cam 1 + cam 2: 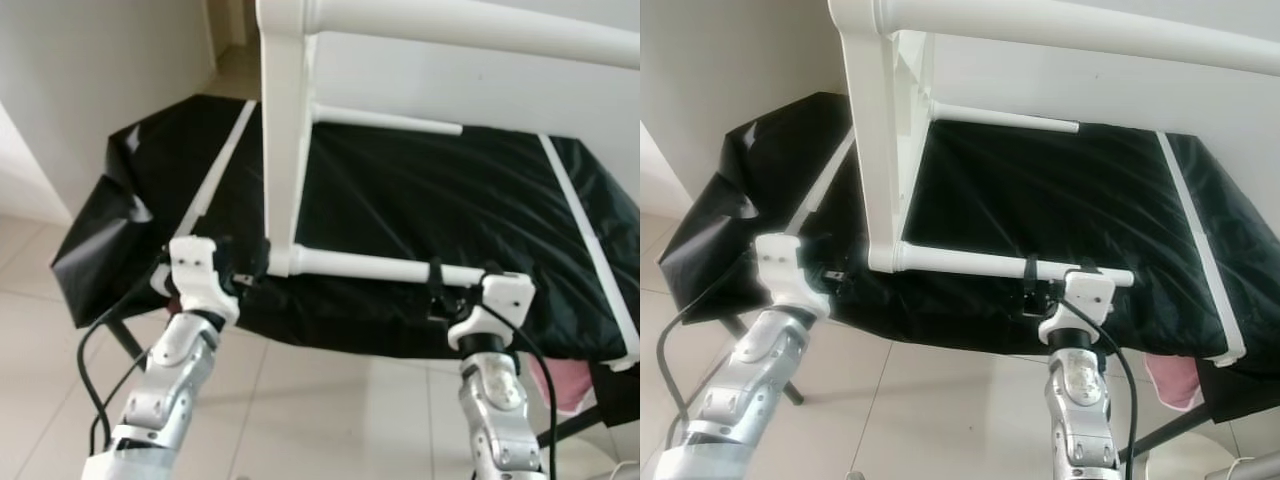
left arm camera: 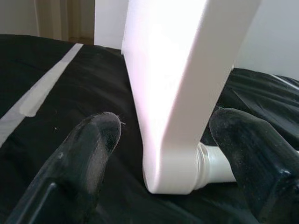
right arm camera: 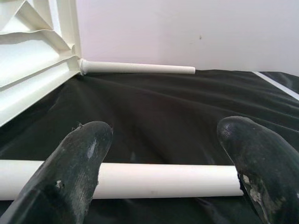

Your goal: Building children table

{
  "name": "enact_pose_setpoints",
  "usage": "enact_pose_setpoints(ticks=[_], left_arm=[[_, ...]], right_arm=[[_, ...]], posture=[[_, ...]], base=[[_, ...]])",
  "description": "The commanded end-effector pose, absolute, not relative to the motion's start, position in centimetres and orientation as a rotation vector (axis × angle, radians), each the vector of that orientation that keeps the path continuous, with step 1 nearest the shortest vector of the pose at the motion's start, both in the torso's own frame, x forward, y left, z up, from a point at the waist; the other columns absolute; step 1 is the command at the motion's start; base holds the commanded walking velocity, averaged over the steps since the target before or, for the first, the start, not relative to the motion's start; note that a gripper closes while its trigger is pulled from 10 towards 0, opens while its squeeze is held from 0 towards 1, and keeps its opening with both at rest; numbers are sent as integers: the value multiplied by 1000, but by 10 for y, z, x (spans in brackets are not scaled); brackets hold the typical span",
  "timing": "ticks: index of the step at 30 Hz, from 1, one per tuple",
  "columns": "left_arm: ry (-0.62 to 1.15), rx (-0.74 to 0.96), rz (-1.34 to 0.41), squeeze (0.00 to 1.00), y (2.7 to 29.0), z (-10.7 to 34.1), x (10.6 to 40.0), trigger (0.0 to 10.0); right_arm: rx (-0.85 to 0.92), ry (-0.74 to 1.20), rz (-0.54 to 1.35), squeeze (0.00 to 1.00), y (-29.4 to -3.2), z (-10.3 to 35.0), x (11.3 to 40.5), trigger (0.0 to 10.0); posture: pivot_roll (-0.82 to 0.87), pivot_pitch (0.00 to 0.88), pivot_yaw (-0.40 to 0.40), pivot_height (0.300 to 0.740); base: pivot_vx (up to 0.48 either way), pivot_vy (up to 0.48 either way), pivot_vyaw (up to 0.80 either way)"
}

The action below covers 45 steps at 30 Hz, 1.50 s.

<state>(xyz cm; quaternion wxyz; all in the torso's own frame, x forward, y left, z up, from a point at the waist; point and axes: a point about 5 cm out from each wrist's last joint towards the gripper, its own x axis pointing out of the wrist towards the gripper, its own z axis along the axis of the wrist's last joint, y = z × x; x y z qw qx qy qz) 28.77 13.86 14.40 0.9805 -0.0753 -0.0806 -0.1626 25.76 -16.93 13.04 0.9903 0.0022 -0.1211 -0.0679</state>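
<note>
1. Here, a white children's table top [image 1: 285, 120] stands on its edge on a desk covered in black sheeting [image 1: 430, 200], its lower corner near the desk's front edge.
2. Three white legs jut sideways from it: the near leg [image 1: 380, 267] along the front edge, the far leg [image 1: 390, 119] by the back edge, another higher up.
3. The left gripper [image 2: 161, 154] sits just off the top's lower corner, fingers wide, not touching.
4. The right gripper [image 3: 163, 158] sits at the near leg's free end, fingers spread over it, not clamped.

Pale tiled floor [image 1: 320, 410], white wall [image 1: 90, 60] — a doorway [image 1: 232, 30] beyond.
</note>
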Motion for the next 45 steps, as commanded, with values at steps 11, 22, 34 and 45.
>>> enact_pose_setpoints(ticks=[11, 22, 34, 45], left_arm=[[-164, 5, -349, 0, 139, 138, 291, 10000], [-172, 91, -357, 0, 142, 135, 294, 10000], [-184, 231, -371, 0, 125, 132, 304, 10000], [-173, 247, -354, 0, 105, 140, 323, 10000]], right_arm=[[-91, -228, -148, 0, -181, 130, 267, 10000], [-102, -225, -137, 0, -182, 130, 269, 10000], [-85, -231, -130, 0, -178, 130, 275, 10000], [-73, -243, -147, 0, -178, 132, 279, 10000]], posture=[[21, 0, -43, 740], [25, 0, -48, 740], [34, 0, -49, 740], [23, 0, -35, 740]], base=[[0, 0, 0], [0, 0, 0], [0, 0, 0], [0, 0, 0]])
